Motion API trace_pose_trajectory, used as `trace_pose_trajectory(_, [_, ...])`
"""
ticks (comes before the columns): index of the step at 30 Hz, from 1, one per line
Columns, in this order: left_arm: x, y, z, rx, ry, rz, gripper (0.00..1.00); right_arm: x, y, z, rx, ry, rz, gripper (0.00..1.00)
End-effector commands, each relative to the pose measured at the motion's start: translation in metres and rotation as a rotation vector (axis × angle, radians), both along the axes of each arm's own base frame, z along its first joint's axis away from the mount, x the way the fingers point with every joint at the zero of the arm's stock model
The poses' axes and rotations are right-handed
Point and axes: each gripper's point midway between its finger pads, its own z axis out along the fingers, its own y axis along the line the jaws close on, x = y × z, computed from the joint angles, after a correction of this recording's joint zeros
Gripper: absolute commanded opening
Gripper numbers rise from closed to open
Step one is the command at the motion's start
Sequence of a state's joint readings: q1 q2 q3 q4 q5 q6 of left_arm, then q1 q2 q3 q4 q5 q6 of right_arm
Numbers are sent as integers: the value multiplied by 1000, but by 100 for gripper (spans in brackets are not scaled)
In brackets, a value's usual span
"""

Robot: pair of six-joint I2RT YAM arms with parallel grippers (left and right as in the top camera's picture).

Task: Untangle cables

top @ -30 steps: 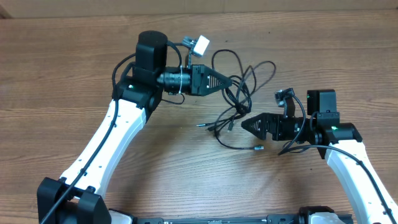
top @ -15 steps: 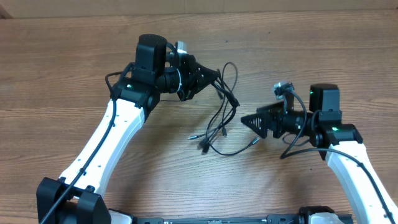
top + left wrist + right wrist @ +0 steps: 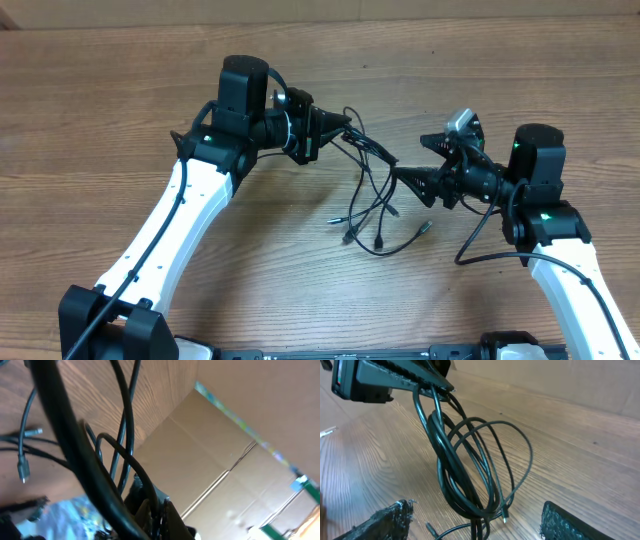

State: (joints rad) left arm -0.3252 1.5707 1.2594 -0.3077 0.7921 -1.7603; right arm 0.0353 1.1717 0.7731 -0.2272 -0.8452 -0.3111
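Note:
The cables [image 3: 372, 192] are a bunch of thin black cords. They hang from my left gripper [image 3: 342, 128], which is shut on their upper loops and holds them up over the table. Their plug ends [image 3: 382, 240] trail on the wood below. In the left wrist view the shut left gripper [image 3: 157, 503] pinches the cords [image 3: 125, 425]. My right gripper [image 3: 408, 160] is open just right of the hanging bunch. In the right wrist view the looped cords [image 3: 465, 472] hang between my right gripper's [image 3: 477, 521] two spread fingers [image 3: 385, 520], and my left gripper [image 3: 444, 386] holds them at the top.
The wooden table [image 3: 120, 110] runs all round both arms. A cardboard wall [image 3: 240, 420] stands along its far edge. Thicker black arm wires [image 3: 490, 245] loop beside the right arm.
My left gripper has turned and lowered the bunch, so the cords hang lower and more to the right. The right gripper has come up and farther out over the table, its jaws somewhat narrower.

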Motion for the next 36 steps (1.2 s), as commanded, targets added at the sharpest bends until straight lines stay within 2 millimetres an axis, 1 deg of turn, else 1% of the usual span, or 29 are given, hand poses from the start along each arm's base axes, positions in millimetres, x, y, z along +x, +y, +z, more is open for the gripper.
trace_pose_trajectory(1, [-7, -3, 21, -85, 83, 5, 4, 1, 1, 10, -23, -62, 12, 81])
trace_pose_trajectory(6, [-14, -6, 23, -118, 134, -13, 4, -1, 1, 6, -54, -84, 34, 81])
trace_pose_trajectory(12, [-22, -10, 28, -153, 177, -52, 4, 2, 1, -4, -65, -68, 42, 81])
trace_pose_trajectory(15, [-25, -14, 28, -154, 179, -65, 4, 5, 1, -10, -77, -67, 51, 77])
trace_pose_trajectory(18, [-29, -19, 28, -156, 191, -75, 4, 6, 1, -14, -77, -56, 51, 68])
trace_pose_trajectory(21, [-32, -23, 28, -157, 198, -84, 4, 7, 1, -18, -77, -44, 52, 63])
trace_pose_trajectory(24, [-35, -27, 28, -155, 198, -92, 4, 8, 2, -20, -75, -37, 55, 53])
trace_pose_trajectory(27, [-35, -28, 28, -151, 196, -89, 4, 7, 2, -19, -70, -36, 61, 35])
trace_pose_trajectory(28, [-33, -27, 27, -146, 193, -80, 4, 7, 2, -19, -70, -35, 60, 25])
trace_pose_trajectory(29, [-33, -27, 26, -144, 192, -75, 4, 6, 2, -20, -70, -32, 60, 21])
trace_pose_trajectory(30, [-31, -26, 26, -140, 189, -66, 4, 6, 2, -21, -71, -26, 60, 14])
trace_pose_trajectory(32, [-29, -25, 25, -136, 186, -57, 10, 4, 2, -23, -71, -12, 61, 4])
trace_pose_trajectory(34, [-27, -24, 24, -128, 179, -44, 14, 2, 2, -25, -72, 6, 59, 4])
trace_pose_trajectory(36, [-23, -22, 22, -112, 159, -28, 24, 2, 0, -29, -83, 24, 46, 4])
